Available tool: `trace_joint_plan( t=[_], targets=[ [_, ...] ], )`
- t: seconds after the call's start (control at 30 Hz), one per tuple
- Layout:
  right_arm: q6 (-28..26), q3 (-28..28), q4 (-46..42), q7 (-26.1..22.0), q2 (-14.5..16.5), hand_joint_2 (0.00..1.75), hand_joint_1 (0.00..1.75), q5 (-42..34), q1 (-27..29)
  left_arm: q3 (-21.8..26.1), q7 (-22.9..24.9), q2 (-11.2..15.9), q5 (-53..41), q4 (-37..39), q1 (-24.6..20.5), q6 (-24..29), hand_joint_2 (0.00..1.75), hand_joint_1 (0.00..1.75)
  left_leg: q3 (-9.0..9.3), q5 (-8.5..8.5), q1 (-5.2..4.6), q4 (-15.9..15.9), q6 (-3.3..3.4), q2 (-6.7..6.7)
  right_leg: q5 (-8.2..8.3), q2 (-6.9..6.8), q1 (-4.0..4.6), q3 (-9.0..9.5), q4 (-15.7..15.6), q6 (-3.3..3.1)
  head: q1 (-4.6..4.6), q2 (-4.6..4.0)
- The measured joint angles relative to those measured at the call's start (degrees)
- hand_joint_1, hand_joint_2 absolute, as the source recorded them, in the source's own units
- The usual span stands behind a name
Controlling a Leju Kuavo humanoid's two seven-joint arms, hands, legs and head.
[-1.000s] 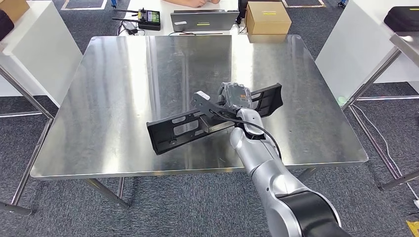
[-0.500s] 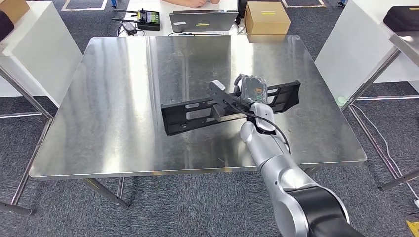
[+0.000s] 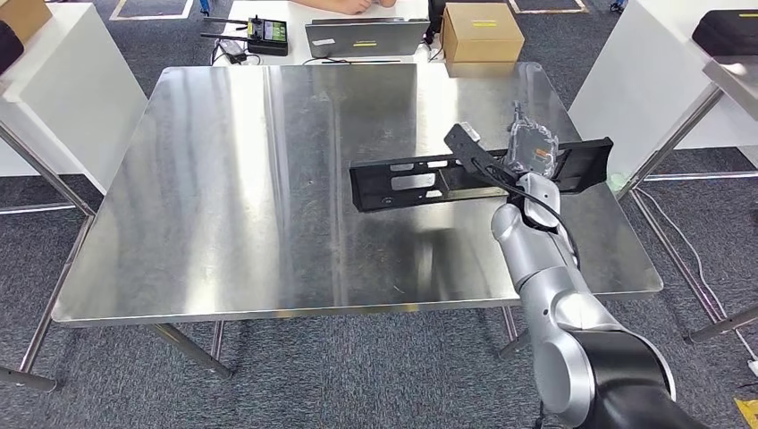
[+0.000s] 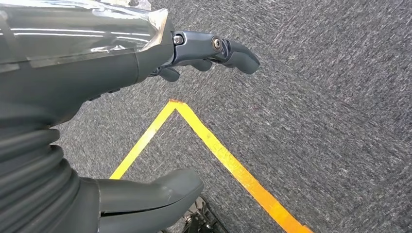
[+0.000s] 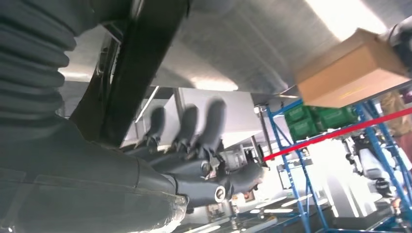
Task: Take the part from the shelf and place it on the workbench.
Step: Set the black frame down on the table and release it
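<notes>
The part point(image 3: 429, 179), a long black slotted bracket, sits right of centre in the head view, above the workbench point(image 3: 250, 179) and near its right edge. The right hand point(image 3: 529, 154) grips it toward its right end. To set it well, keep it level, lower until it lies flat, then release. The left hand point(image 4: 204, 53) hangs over carpet, fingers apart, empty.

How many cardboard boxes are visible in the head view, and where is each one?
2. One cardboard box stands just beyond the steel workbench's far edge, next to a laptop. Another box, cut by the frame, sits at the far left corner. Others may be outside the view.
</notes>
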Motion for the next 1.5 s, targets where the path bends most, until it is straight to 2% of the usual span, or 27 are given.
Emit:
trace_joint_plan(
  t=[0.1,0.23,0.43,0.53,0.6,0.77,0.87,1.1,1.33,1.5],
  targets=[
    [-0.1,-0.5,-0.1,0.0,-0.4,0.00,0.00,0.0,0.0,0.0,0.0,0.0,0.0,0.0,0.0,0.0,1.75,0.00,0.01,0.00,0.02,0.0,0.00,0.04,0.01,0.01,0.01,-0.02,0.0,0.02,0.00,0.00],
    [-0.8,-1.0,-0.1,1.1,-1.1,0.00,0.00,-0.1,0.0,0.0,0.6,0.0,-1.0,0.0,0.0,-1.0,0.00,0.00,0.01,0.03,0.04,0.0,0.04,-0.03,-0.02,-0.04,0.02,-0.02,0.0,0.06,0.00,0.00],
    [-1.0,-3.4,-0.6,0.8,-3.9,0.00,0.00,-0.7,0.9,-0.2,2.7,0.1,-2.0,0.0,0.0,-2.9,0.00,0.00,0.00,0.03,-0.04,0.0,0.08,-0.16,-0.09,-0.09,-0.04,0.08,0.0,0.21,0.00,0.00],
    [1.4,-4.1,-0.6,0.9,-4.6,0.00,0.00,0.0,1.3,-0.2,2.8,0.2,-1.5,0.0,0.0,-2.9,0.00,0.00,-0.01,0.02,-0.06,0.0,0.09,-0.10,-0.05,-0.08,-0.06,0.06,0.0,0.27,0.00,0.00],
    [6.5,-4.5,-0.6,1.0,-4.8,0.00,0.00,0.4,1.2,-0.2,2.8,0.3,-1.1,0.0,0.0,-2.9,0.00,0.00,0.00,0.02,-0.05,0.0,0.10,-0.08,-0.05,-0.08,-0.05,0.06,0.0,0.27,0.00,0.00],
    [29.0,-5.6,-0.3,1.5,-5.5,0.00,0.00,0.0,0.3,-0.2,2.9,0.7,-1.1,0.0,0.0,-3.1,0.00,0.00,0.03,0.03,-0.01,0.0,0.10,-0.10,-0.05,-0.09,-0.03,0.06,0.0,0.27,0.00,0.00],
    [35.9,-6.8,-0.1,1.5,-5.9,0.00,0.00,-0.8,0.4,-0.2,3.1,0.8,-1.2,0.0,0.0,-3.5,0.00,0.00,0.03,0.04,-0.02,0.0,0.11,-0.11,-0.05,-0.09,-0.03,0.08,0.0,0.27,0.00,0.00],
    [37.7,-8.1,-0.1,1.5,-6.4,0.00,0.00,-1.1,0.4,-0.2,3.3,1.0,-1.4,0.0,0.0,-3.6,0.00,0.00,0.03,0.03,-0.03,0.0,0.11,-0.08,-0.05,-0.08,-0.05,0.08,0.0,0.28,0.00,0.00],
    [43.5,-9.3,-0.1,1.5,-6.9,0.00,0.00,-1.8,0.7,-0.2,3.3,1.0,-1.5,0.0,0.0,-3.8,0.00,0.00,0.03,0.03,-0.03,0.0,0.11,-0.08,-0.05,-0.08,-0.04,0.08,0.0,0.28,0.00,0.00],
    [44.1,-9.4,-0.1,0.7,-7.2,0.00,0.00,-1.1,1.5,-0.2,3.5,1.0,-1.5,0.0,0.0,-3.8,0.00,0.00,0.04,0.03,-0.03,0.0,0.11,-0.08,-0.05,-0.08,-0.04,0.08,0.0,0.28,0.00,0.00]
  ],
)
